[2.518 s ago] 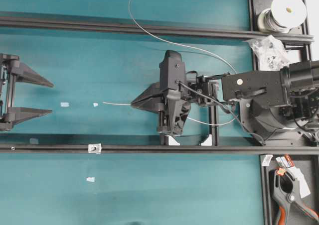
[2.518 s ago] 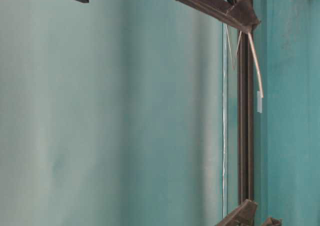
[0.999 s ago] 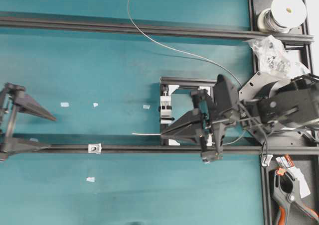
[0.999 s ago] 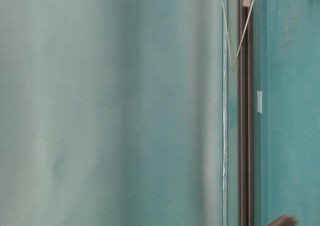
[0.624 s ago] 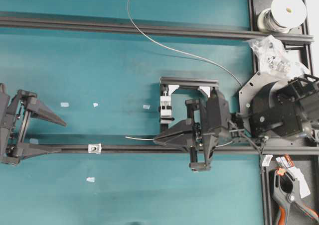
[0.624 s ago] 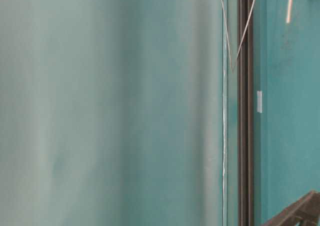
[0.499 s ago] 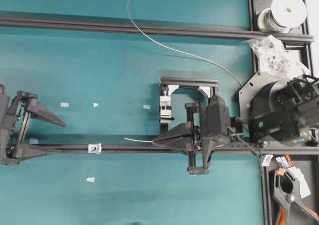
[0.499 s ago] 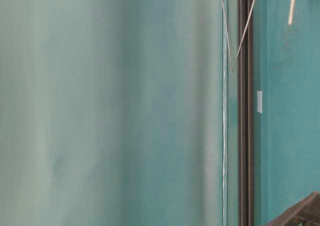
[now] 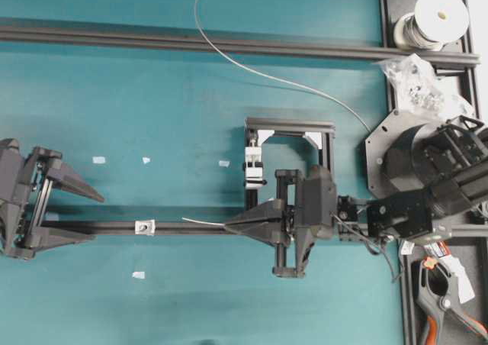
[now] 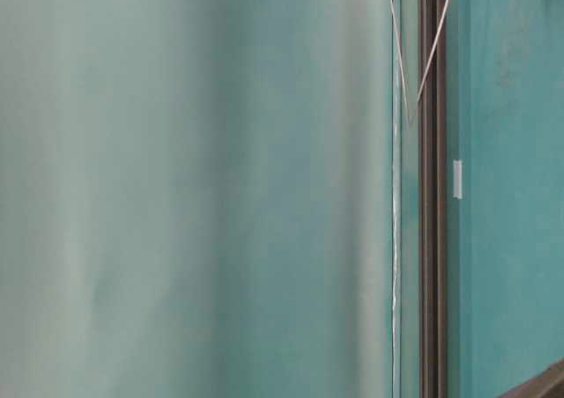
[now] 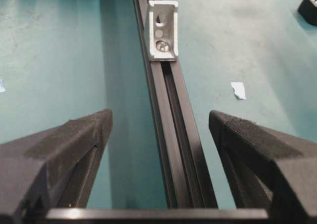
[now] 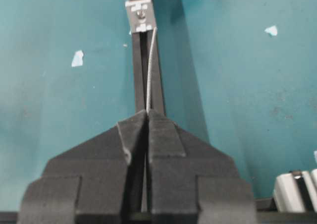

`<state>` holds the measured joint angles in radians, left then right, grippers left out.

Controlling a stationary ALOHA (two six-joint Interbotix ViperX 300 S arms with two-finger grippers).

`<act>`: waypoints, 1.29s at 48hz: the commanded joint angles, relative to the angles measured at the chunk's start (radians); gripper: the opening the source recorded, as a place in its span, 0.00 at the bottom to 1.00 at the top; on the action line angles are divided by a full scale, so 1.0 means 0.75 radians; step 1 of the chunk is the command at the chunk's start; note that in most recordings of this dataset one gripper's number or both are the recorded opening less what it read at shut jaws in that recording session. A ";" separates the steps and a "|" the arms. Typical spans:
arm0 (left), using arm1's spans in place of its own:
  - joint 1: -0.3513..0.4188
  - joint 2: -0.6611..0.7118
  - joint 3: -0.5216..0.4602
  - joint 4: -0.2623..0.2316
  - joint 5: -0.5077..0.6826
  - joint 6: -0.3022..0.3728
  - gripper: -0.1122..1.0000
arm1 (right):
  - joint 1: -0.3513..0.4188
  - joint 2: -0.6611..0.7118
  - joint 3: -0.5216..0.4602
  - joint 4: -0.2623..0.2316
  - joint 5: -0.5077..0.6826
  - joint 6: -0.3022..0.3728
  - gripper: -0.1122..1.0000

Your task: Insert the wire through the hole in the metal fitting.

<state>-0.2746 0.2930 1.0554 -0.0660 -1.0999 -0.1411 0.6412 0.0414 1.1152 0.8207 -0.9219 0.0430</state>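
The metal fitting [image 9: 143,227] is a small silver piece on the lower black rail [image 9: 191,228]. It appears in the left wrist view as the fitting [image 11: 162,30] with a dark hole [image 11: 159,19] in its face. My left gripper [image 9: 97,217] is open, its fingers [image 11: 79,135] straddling the rail short of the fitting. My right gripper [image 9: 227,227] is shut on the wire [image 12: 150,70]. The wire's free end reaches along the rail to just beside the fitting [image 12: 141,15]. Behind it, the wire [image 9: 252,72] loops back to the spool [image 9: 438,13].
A white-and-silver clamp block [image 9: 254,169] stands inside a small black frame [image 9: 290,124] behind the right gripper. White tape scraps [image 9: 98,160] lie on the teal table. A bag of parts [image 9: 412,78] and an orange-handled clamp [image 9: 442,303] sit at the right. A second rail [image 9: 191,41] crosses the back.
My right gripper has carried the wire forward onto the lower rail, so its end now points at the fitting. My left gripper has moved forward onto the rail, still open.
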 commanded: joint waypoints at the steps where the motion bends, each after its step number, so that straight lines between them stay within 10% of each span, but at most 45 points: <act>1: -0.008 -0.018 -0.010 -0.004 -0.014 -0.002 0.86 | 0.041 0.002 -0.016 0.039 -0.047 -0.002 0.10; 62: -0.029 -0.020 -0.025 -0.004 -0.014 -0.002 0.86 | 0.088 0.082 -0.055 0.065 -0.031 -0.002 0.10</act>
<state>-0.2915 0.2930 1.0446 -0.0675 -1.0999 -0.1411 0.7010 0.1104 1.0876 0.8682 -0.9403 0.0430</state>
